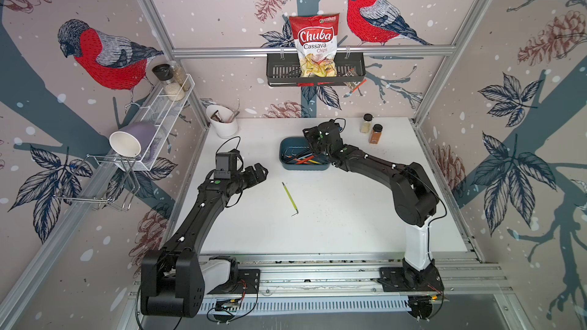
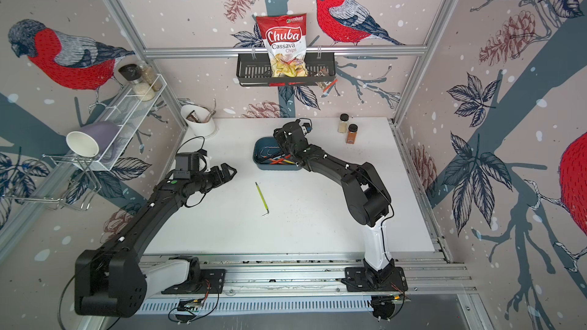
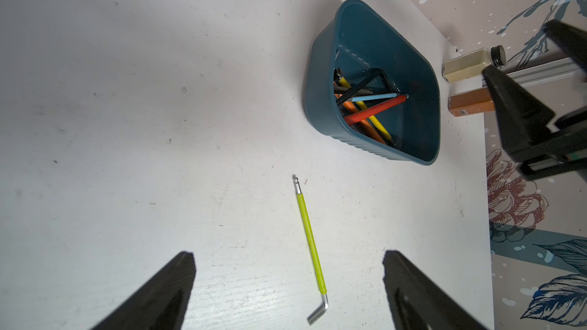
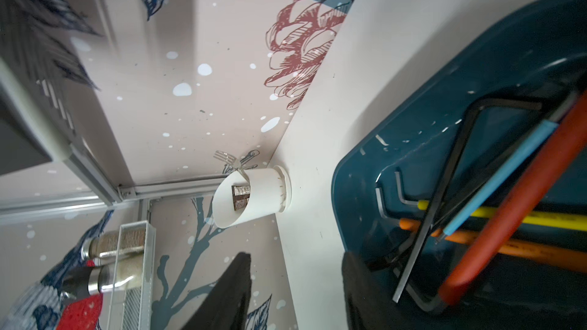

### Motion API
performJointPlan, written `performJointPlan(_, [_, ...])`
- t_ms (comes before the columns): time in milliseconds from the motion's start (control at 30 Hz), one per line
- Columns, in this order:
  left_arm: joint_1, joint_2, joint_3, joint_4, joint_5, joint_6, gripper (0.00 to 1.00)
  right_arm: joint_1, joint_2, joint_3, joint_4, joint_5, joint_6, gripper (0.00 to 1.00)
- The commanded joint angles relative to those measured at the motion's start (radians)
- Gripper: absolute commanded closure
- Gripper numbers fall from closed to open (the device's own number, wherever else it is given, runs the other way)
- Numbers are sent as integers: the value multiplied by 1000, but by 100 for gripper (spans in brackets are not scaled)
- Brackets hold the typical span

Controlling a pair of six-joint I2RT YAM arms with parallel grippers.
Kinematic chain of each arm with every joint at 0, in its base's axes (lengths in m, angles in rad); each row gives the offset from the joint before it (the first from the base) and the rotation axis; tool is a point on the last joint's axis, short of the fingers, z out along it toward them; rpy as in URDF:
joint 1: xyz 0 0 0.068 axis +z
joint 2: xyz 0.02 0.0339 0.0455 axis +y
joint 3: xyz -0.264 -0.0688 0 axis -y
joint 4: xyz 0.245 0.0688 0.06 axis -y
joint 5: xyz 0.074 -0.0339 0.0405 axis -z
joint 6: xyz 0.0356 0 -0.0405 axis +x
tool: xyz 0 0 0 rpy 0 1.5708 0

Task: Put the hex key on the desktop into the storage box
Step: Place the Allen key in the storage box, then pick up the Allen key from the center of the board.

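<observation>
My right gripper (image 4: 297, 255) hangs over the storage box (image 1: 301, 166), jaws partly apart, holding nothing. My left gripper (image 1: 259, 173) gapes wide, empty. The hex key (image 1: 290, 199) lies on the desk (image 1: 349, 217) near the storage box, outside it.

One lime-green sleeved steel hex key (image 1: 289, 197) lies on the white worktop (image 1: 349, 217); one dark teal plastic storage box (image 1: 301, 166) holds at least five coloured hex keys (image 3: 374, 109). Two black-lidded glass spice jars (image 1: 367, 123), one white plastic cup (image 1: 227, 126), one red chips bag (image 1: 314, 39)
</observation>
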Motion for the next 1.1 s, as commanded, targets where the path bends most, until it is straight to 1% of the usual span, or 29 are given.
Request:
performJointPlan(0, [-1,4,2,3,-28,4,4,36,-49,55,-182,29,-225,49])
performJointPlan(67, [-1,5,4,0,-40,6,4,63,-71,49,-257,35,-305,49])
performJointPlan(167, [-2,6,5,-3,-56,7,4,109,-101,-3,-335,27,-412,50])
performJointPlan(267, [2,6,7,-2,-64,10,4,159,-101,-28,-420,14,-507,50])
performJointPlan(367, [6,10,9,-2,-75,12,4,217,-94,-46,-508,37,-572,50])
performJointPlan(467, [7,17,8,-5,-80,12,4,256,-57,-39,-578,56,-603,50])
performJointPlan(567, [8,28,10,-10,-82,11,4,275,2,-6,-631,47,-628,50])
performJointPlan(767, [8,28,10,-15,-101,12,4,321,139,135,-767,71,-692,50])
performJointPlan(1067, [7,36,14,-20,-114,13,4,331,199,158,-794,44,-721,51])
